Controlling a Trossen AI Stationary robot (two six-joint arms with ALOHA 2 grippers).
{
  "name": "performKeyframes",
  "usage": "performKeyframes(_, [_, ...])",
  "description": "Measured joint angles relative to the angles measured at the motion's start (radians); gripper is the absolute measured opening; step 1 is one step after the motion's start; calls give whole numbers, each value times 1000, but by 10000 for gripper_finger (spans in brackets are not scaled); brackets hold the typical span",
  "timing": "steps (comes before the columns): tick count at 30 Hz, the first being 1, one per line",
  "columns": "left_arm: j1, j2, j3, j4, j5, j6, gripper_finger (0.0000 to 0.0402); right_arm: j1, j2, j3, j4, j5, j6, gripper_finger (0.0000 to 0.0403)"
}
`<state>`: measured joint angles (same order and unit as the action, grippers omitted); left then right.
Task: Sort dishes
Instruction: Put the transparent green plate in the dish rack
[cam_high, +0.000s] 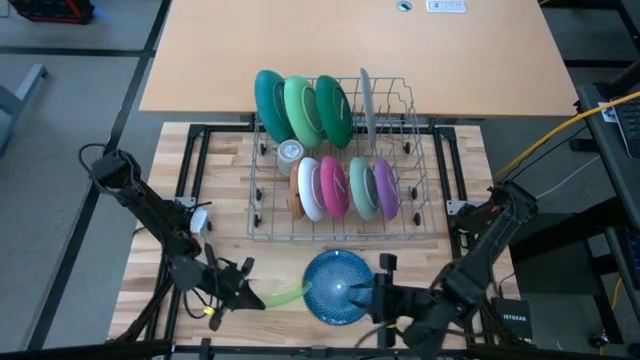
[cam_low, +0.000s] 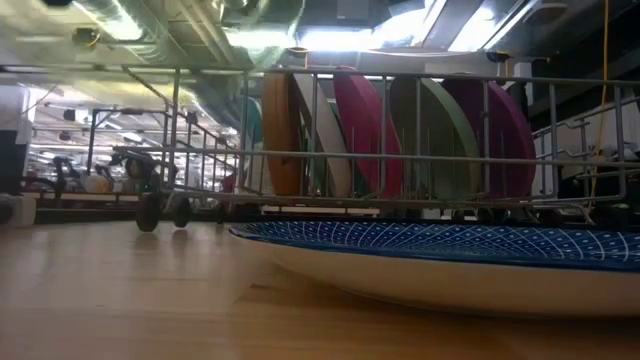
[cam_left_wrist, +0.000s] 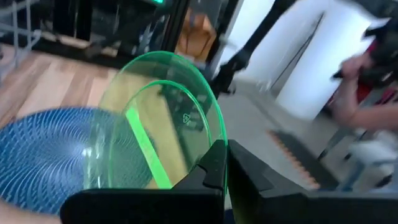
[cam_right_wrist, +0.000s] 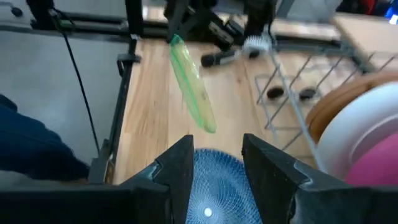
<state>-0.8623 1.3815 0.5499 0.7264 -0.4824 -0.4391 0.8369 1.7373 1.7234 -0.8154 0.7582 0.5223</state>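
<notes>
Left wrist view: pale green plate (cam_left_wrist: 158, 118) pinched between shut jaws

Two dark jointed arms, black blocky jaws, trailing black cables

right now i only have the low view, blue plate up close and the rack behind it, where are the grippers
observer: The left gripper is shut on the edge of a clear green plate, just left of the blue plate.
operator: and the right one
observer: The right gripper is over the blue plate's right edge, fingers apart with nothing between them.
operator: anything behind the front row in the rack
observer: Yes, the rack has a back row: three large green and teal plates and one grey plate, all standing on edge.
</notes>
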Motion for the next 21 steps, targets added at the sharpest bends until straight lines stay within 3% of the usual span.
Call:
performKeyframes(6, [-2, -103, 0, 62, -56, 1, 0, 55, 0, 45, -52, 103, -57, 144])
performKeyframes(12, [-16, -242, 0, 88, -229, 106, 0, 102, 0, 50, -126, 232, -58, 144])
performKeyframes(21, [-3, -413, 1, 108, -486, 269, 0, 112, 0, 51, -192, 273, -57, 144])
